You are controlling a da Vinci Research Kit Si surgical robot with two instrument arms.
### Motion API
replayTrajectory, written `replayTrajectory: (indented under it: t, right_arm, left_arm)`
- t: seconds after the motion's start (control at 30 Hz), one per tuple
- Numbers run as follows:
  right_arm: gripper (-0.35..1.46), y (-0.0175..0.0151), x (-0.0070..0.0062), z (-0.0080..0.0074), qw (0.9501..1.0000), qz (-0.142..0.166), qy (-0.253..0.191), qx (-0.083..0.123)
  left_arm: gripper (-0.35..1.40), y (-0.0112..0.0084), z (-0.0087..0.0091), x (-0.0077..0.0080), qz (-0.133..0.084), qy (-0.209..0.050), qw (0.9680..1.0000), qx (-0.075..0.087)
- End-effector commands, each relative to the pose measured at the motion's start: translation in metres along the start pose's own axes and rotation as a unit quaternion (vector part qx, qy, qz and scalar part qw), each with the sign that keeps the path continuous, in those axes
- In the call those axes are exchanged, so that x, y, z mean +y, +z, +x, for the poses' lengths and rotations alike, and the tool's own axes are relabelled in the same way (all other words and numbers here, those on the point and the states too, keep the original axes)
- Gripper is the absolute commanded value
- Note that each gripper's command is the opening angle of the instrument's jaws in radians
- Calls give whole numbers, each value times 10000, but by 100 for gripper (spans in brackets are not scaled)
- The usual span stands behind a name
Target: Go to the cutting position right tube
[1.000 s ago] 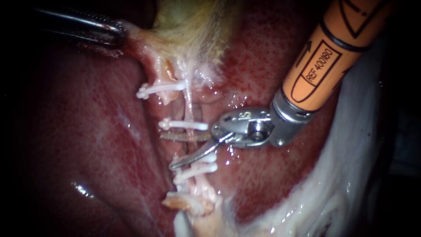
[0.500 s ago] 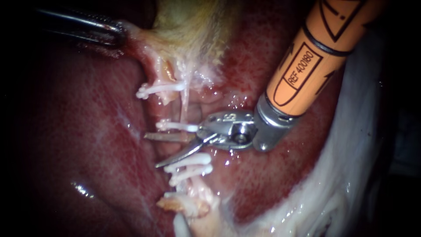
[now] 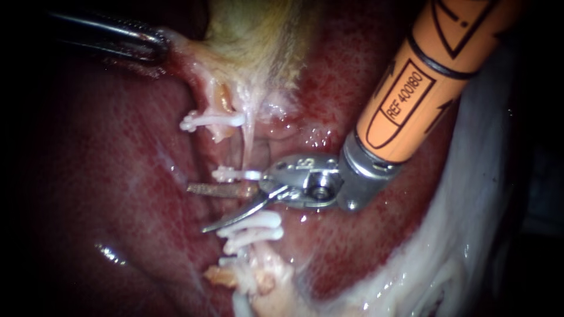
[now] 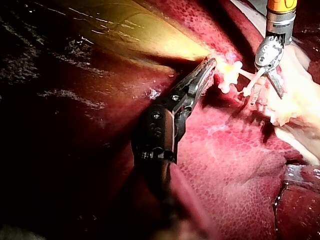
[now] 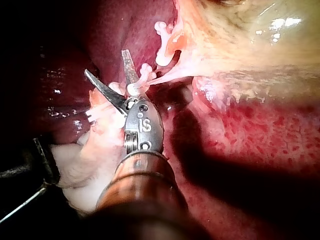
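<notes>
**Right instrument [image 3: 195, 209], blades parted, set across the right tube [image 3: 247, 148] between clips.**

Nearest: the right instrument comes in from the upper right, with its two blades spread in a moderate V and nothing gripped. The right tube is a thin pale strand that hangs down from the gallbladder [image 3: 252, 35]. Its long axis crosses the blades almost squarely, and it passes through the V close to the hinge. That stretch lies between the single clip [image 3: 232, 174] above and the paired clips [image 3: 252, 226] below. Contact between blade and tube cannot be told. Judgement: little travel is left, and the lower blade, just beside the paired clips, is the hazard. Farther: the left instrument [image 3: 160, 46] has its jaws clamped on the gallbladder's edge, well apart from the blades. Behind all of this lies the liver [image 3: 106, 164].
</notes>
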Motion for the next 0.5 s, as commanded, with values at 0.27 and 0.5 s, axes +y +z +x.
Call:
replayTrajectory:
  t: [0.27,0.5]
  right_arm:
    - [123,-2,0,2,10000,-9,9,11]
    - [123,-2,1,2,10000,-27,9,16]
  left_arm:
    - [-35,0,0,0,-2,1,10000,0]
    - [-35,0,0,0,-2,0,10000,0]
